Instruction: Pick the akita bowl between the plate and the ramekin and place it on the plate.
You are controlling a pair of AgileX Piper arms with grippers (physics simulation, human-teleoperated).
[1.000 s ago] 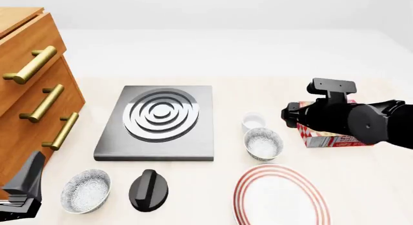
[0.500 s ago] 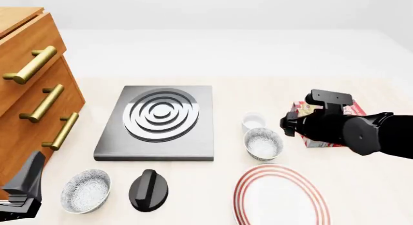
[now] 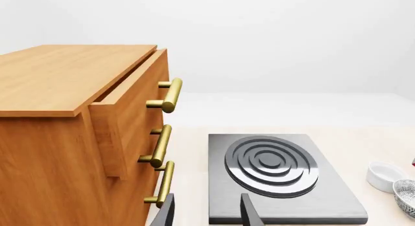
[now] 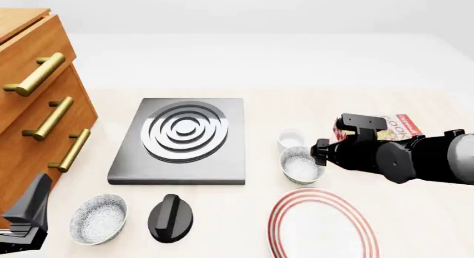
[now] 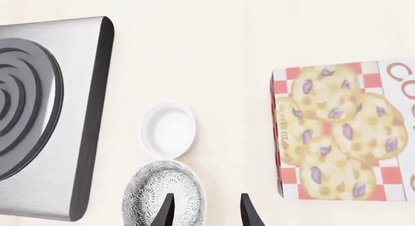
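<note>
From the front, we see the akita bowl (image 4: 301, 164) between the ramekin (image 4: 291, 139) and the plate (image 4: 323, 224), the right gripper (image 4: 320, 151) at its right rim, far nearer than the left gripper (image 4: 22, 222). Through the right wrist camera, our open fingers (image 5: 166, 212) straddle that bowl's (image 5: 163, 192) near rim; the left wrist view shows the left jaws parted over nothing.

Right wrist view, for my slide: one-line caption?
Open right gripper hovers by the akita bowl, beside the ramekin and cookie box.

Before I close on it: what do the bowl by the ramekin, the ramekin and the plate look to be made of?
The akita bowl looks like glazed ceramic: grey-and-white speckle, whitish inside. The ramekin reads as plain white glazed ceramic or porcelain, smooth and unpatterned. The plate seems glazed ceramic too, white with thin red rings. It is a render, so these are guesses.
</note>
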